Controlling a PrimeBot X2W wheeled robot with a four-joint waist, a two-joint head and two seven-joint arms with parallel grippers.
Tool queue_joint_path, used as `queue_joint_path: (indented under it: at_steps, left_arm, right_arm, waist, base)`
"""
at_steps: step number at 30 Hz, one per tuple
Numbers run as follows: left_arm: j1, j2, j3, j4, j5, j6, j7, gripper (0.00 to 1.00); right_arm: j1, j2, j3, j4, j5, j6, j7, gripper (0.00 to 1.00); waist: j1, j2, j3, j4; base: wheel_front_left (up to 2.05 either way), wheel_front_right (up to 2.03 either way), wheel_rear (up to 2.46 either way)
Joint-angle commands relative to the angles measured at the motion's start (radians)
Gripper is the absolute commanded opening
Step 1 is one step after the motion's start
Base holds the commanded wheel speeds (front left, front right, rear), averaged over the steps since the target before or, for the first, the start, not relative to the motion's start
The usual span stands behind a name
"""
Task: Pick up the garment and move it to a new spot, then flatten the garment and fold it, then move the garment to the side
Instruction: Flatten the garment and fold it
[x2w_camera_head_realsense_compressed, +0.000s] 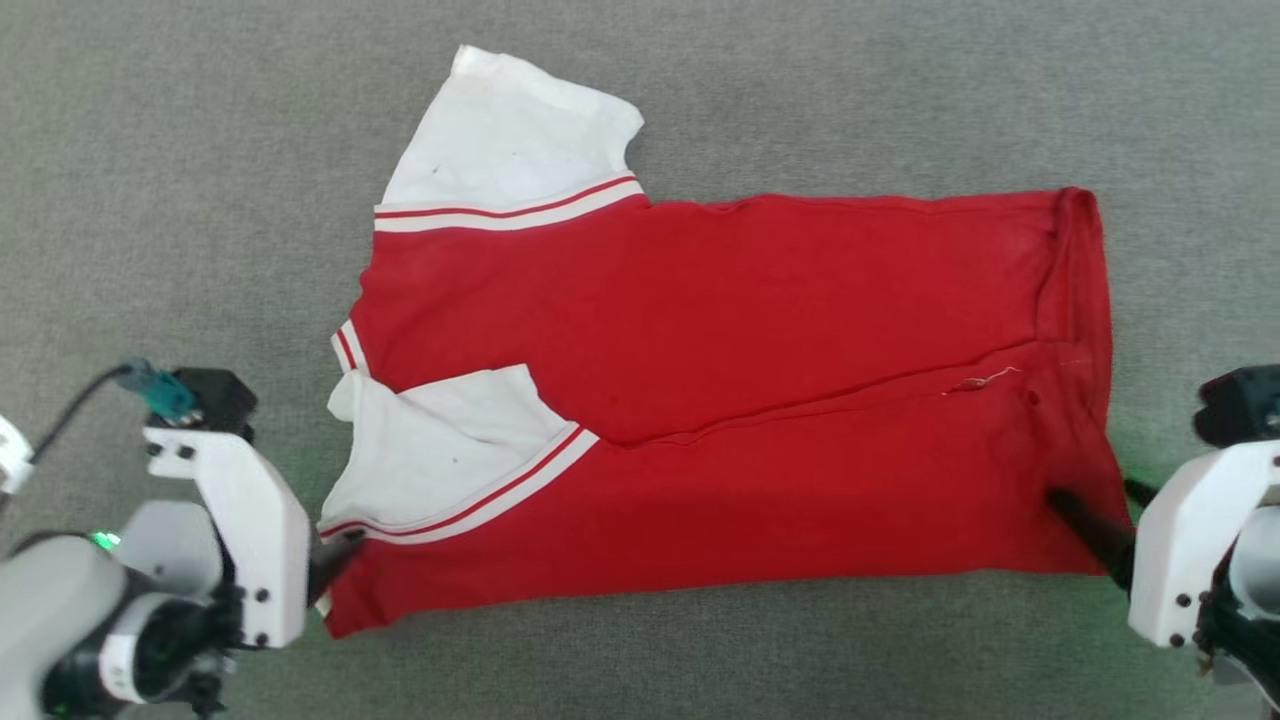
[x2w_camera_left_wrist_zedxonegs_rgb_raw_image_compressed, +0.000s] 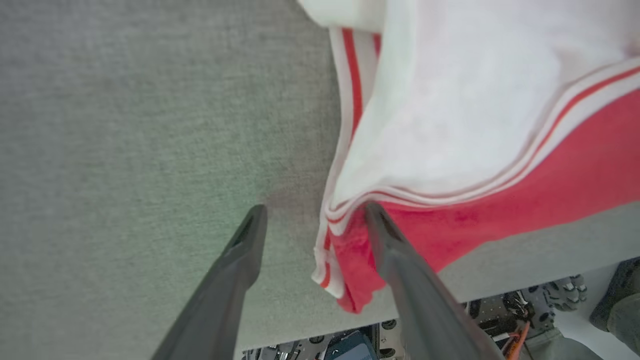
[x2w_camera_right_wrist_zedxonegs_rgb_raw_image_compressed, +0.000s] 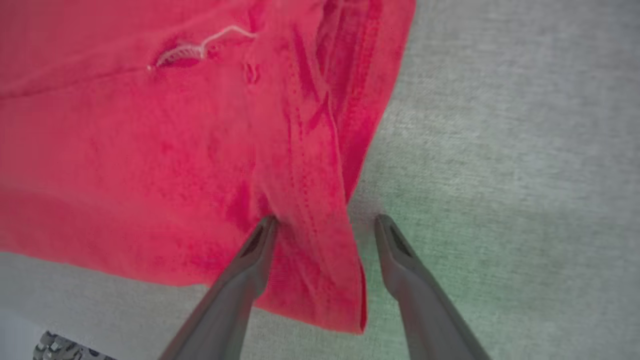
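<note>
The garment (x2w_camera_head_realsense_compressed: 760, 330) lies spread on the grey surface, red with two white sleeves at its left end, and its near long edge is folded up over the body. My left gripper (x2w_camera_head_realsense_compressed: 338, 555) sits at its near left corner. In the left wrist view it (x2w_camera_left_wrist_zedxonegs_rgb_raw_image_compressed: 315, 212) is open, one finger on the carpet and the other on the red fabric (x2w_camera_left_wrist_zedxonegs_rgb_raw_image_compressed: 500, 200), with the striped trim between them. My right gripper (x2w_camera_head_realsense_compressed: 1092, 500) is at the near right corner. The right wrist view shows it (x2w_camera_right_wrist_zedxonegs_rgb_raw_image_compressed: 325, 222) open, straddling the loose red hem (x2w_camera_right_wrist_zedxonegs_rgb_raw_image_compressed: 310, 200).
The grey felt table (x2w_camera_head_realsense_compressed: 200, 200) extends well beyond the garment to the left, right and far side. Its near edge (x2w_camera_left_wrist_zedxonegs_rgb_raw_image_compressed: 525, 280) runs close behind the garment's near side, with robot hardware and cables below it. A loose white thread (x2w_camera_head_realsense_compressed: 985, 380) lies on the fold seam.
</note>
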Motion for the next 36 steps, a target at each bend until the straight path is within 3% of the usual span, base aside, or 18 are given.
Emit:
queue_joint_path:
  at_steps: [1, 6, 12, 20, 26, 30, 36]
  left_arm:
    - [-0.022, 0.02, 0.01, -0.017, 0.008, 0.012, 0.007, 1.0]
    - [-0.071, 0.111, 0.04, -0.087, 0.037, 0.043, 0.045, 1.0]
    - [-0.197, 0.141, 0.086, -0.071, 0.105, -0.019, 0.042, 1.0]
    - [-0.413, 0.049, 0.106, 0.125, 0.208, -0.196, 0.031, 1.0]
    - [-0.544, -0.011, 0.088, 0.335, 0.267, -0.304, 0.056, 1.0]
    - [-0.598, -0.038, 0.081, 0.475, 0.277, -0.339, 0.084, 1.0]
    - [-0.628, -0.062, 0.069, 0.617, 0.274, -0.355, 0.11, 1.0]
  right_arm:
    - [-0.005, 0.002, -0.006, -0.014, -0.008, -0.001, -0.025, 1.0]
    - [-0.013, 0.019, -0.021, -0.088, -0.018, -0.001, -0.133, 1.0]
    - [-0.078, 0.095, -0.05, -0.145, -0.069, -0.001, -0.341, 1.0]
    - [-0.186, 0.167, 0.015, -0.123, -0.152, -0.001, -0.686, 1.0]
    - [-0.213, 0.18, 0.086, -0.058, -0.15, -0.001, -0.826, 1.0]
    - [-0.232, 0.18, 0.135, -0.014, -0.138, -0.001, -0.888, 1.0]
    - [-0.256, 0.179, 0.185, 0.033, -0.107, -0.001, -0.917, 1.0]
  waist:
    - [0.0, 0.0, -0.008, -0.008]
    - [0.0, 0.0, -0.02, -0.043]
    - [0.0, 0.0, -0.011, -0.114]
    - [0.0, 0.0, 0.033, -0.239]
    - [0.0, 0.0, 0.085, -0.323]
    - [0.0, 0.0, 0.122, -0.366]
    - [0.0, 0.0, 0.158, -0.399]
  base:
    - [0.0, 0.0, 0.0]
    - [0.0, 0.0, 0.0]
    - [0.0, 0.0, 0.0]
    - [0.0, 0.0, 0.0]
    - [0.0, 0.0, 0.0]
    - [0.0, 0.0, 0.0]
    - [0.0, 0.0, 0.0]
